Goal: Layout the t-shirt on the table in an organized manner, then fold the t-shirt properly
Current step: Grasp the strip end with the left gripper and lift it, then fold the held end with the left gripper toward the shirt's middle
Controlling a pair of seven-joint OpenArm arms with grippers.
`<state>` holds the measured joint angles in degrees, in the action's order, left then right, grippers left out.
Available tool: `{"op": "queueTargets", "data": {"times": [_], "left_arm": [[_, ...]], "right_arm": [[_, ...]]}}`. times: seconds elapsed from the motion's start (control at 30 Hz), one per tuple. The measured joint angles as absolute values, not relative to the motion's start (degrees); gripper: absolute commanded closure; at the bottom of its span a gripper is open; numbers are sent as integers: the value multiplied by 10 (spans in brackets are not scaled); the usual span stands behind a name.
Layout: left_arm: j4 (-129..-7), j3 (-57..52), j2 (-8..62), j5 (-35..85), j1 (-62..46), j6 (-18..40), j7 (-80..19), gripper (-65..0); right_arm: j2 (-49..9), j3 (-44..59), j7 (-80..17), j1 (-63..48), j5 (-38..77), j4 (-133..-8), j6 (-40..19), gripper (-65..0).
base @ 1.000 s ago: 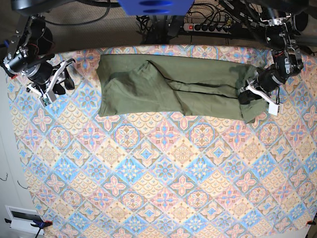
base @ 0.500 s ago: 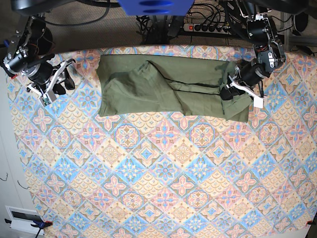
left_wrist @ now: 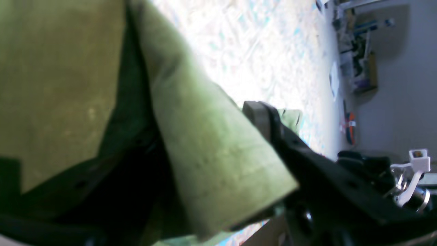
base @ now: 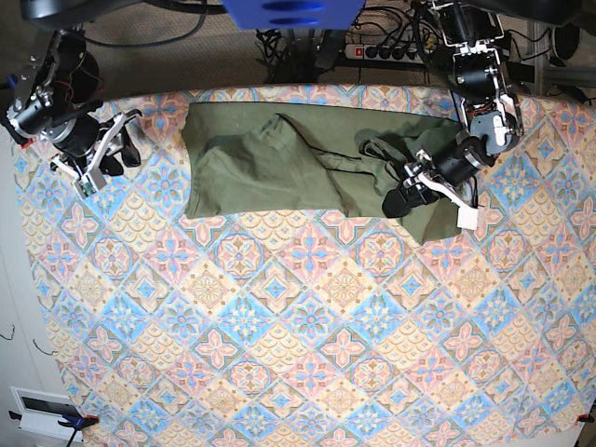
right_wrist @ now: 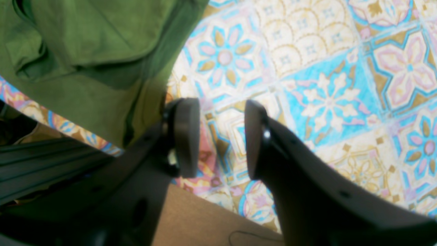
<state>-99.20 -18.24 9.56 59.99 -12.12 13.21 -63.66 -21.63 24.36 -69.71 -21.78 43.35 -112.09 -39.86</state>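
The olive-green t-shirt [base: 270, 158] lies in a long band along the far edge of the table [base: 307, 326], its right end doubled back and bunched. My left gripper [base: 402, 194] sits on that bunched end. In the left wrist view, a fold of the t-shirt [left_wrist: 211, 160] drapes between the parted jaws of the left gripper [left_wrist: 211, 136]; one finger [left_wrist: 259, 118] shows and the other is hidden by cloth. My right gripper [base: 116, 149] hovers open over bare table left of the shirt. In the right wrist view the right gripper [right_wrist: 222, 136] is empty, with the t-shirt [right_wrist: 85, 51] beside it.
A power strip with cables [base: 391, 51] lies on the floor behind the table's far edge. A white box [base: 42, 410] sits off the table's near left corner. A blue mount [base: 293, 11] hangs at the top centre.
My left gripper has travelled left along the far edge, dragging the shirt's right end toward the middle, and its jaws have parted. The right arm has stayed still.
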Motion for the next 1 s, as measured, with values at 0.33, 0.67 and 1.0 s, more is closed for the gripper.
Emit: {"op": "queueTargets", "data": {"times": [0.33, 0.67, 1.0], "left_arm": [[-1008, -181, 118, 604, -158, 132, -640, -253], [-1048, -162, 168, 604, -172, 133, -642, -260], [-1063, -131, 176, 604, -186, 135, -669, -254]], "right_arm": [[-216, 244, -698, -218, 433, -1122, -399, -214], [-216, 244, -697, -218, 435, -1122, -399, -214], [-216, 244, -697, -218, 434, -1122, -399, -214]]}}
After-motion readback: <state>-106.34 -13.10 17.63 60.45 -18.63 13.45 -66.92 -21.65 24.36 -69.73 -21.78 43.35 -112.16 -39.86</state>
